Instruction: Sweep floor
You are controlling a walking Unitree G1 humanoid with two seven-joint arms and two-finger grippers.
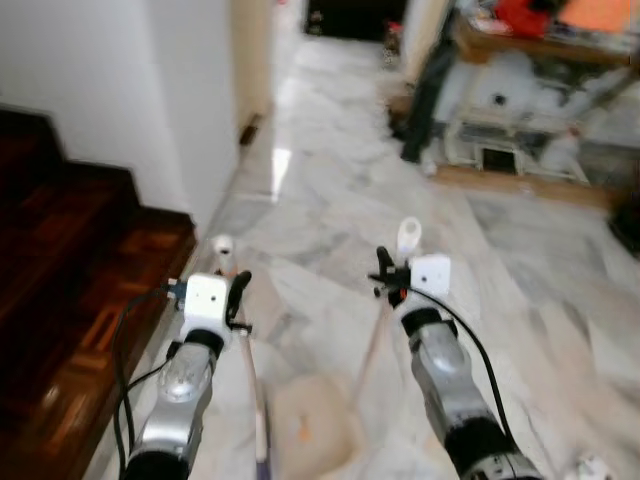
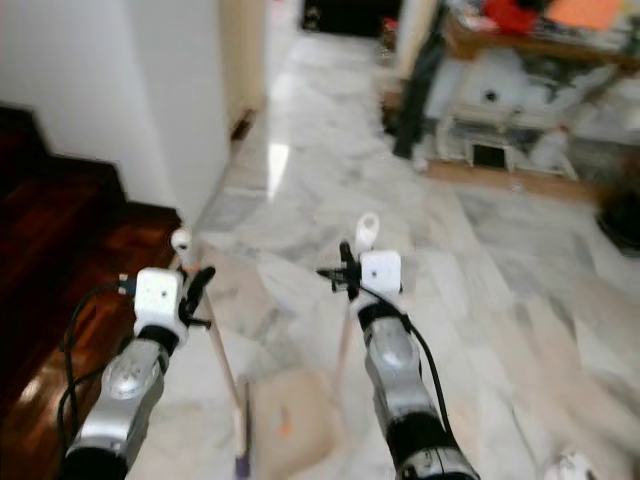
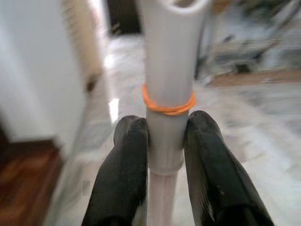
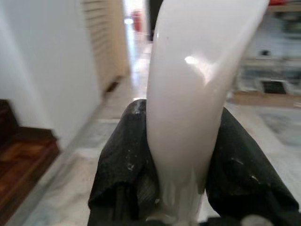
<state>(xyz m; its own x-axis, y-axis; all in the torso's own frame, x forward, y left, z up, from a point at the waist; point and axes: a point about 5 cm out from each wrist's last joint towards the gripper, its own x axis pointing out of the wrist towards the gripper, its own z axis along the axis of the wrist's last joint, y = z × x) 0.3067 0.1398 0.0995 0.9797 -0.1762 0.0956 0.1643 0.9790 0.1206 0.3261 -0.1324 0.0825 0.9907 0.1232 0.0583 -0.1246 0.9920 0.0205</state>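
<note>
My left gripper (image 1: 238, 290) is shut on a white broom handle (image 1: 222, 245), which runs down to a purple part near the floor. In the left wrist view the two black fingers (image 3: 129, 155) clamp the tube (image 3: 171, 56) just below an orange rubber band (image 3: 168, 106). My right gripper (image 1: 385, 275) is shut on the white handle (image 1: 408, 235) of a beige dustpan (image 1: 312, 420) that rests on the marble floor (image 1: 330, 190) between my arms. The right wrist view has the glossy handle (image 4: 197, 70) pinched between both pads (image 4: 124, 160).
Dark wooden steps (image 1: 70, 270) rise on my left beside a white wall (image 1: 130, 90). A cluttered low shelf unit (image 1: 530, 110) stands at the back right. A corridor (image 1: 345, 30) leads straight ahead. A small white object (image 1: 590, 465) lies at the bottom right.
</note>
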